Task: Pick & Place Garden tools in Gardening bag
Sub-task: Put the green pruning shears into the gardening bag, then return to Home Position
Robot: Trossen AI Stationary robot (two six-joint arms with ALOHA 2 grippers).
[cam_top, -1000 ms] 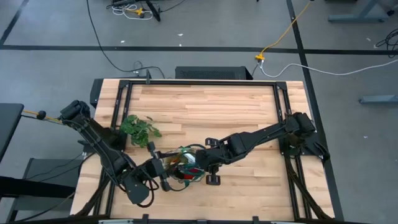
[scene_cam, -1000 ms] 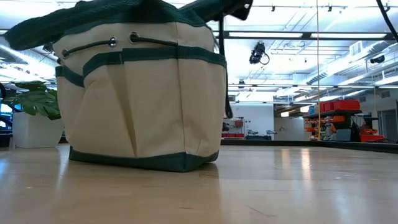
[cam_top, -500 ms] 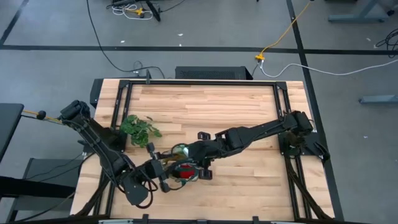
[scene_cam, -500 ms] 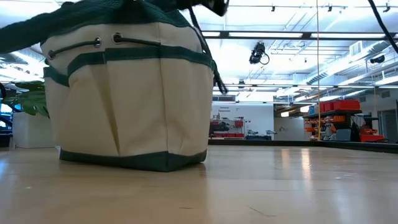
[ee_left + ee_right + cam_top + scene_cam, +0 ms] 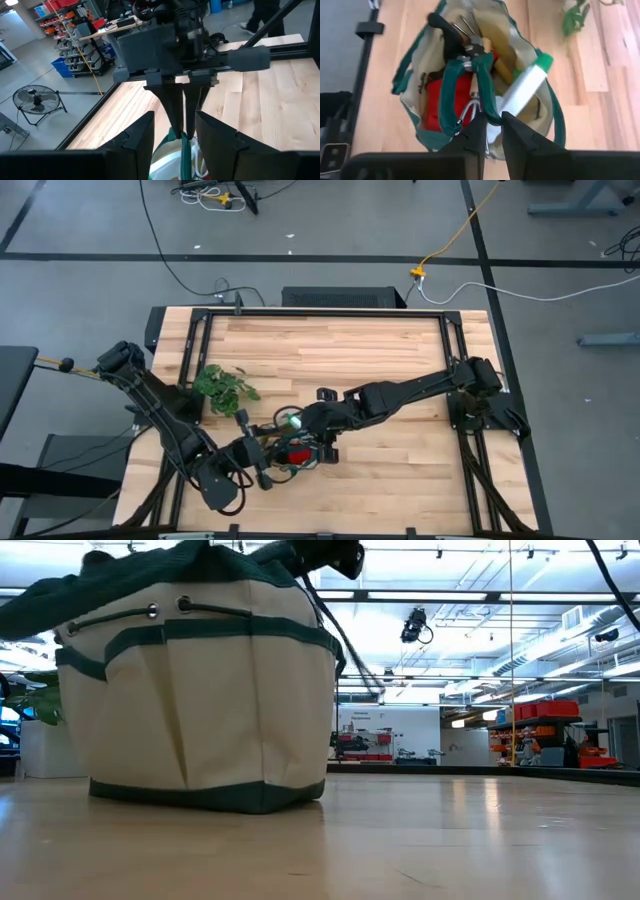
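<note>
I see the bag (image 5: 200, 700) near the table's front edge, beside the sprig (image 5: 224, 387). Right gripper (image 5: 490, 125) is above the bag, fingers pinched on a pruner handle (image 5: 482, 87). Left gripper (image 5: 172, 135): fingers apart. Canvas is soft; loaded, it sags. I lift by handles.

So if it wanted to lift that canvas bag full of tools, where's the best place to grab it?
Probably by the green loop handles that arch over the gardening bag's open mouth, coming straight down from above. The right hand is pinched on a pruner handle there. The soft beige walls bulge and would slip, and the tools fill the opening.
</note>
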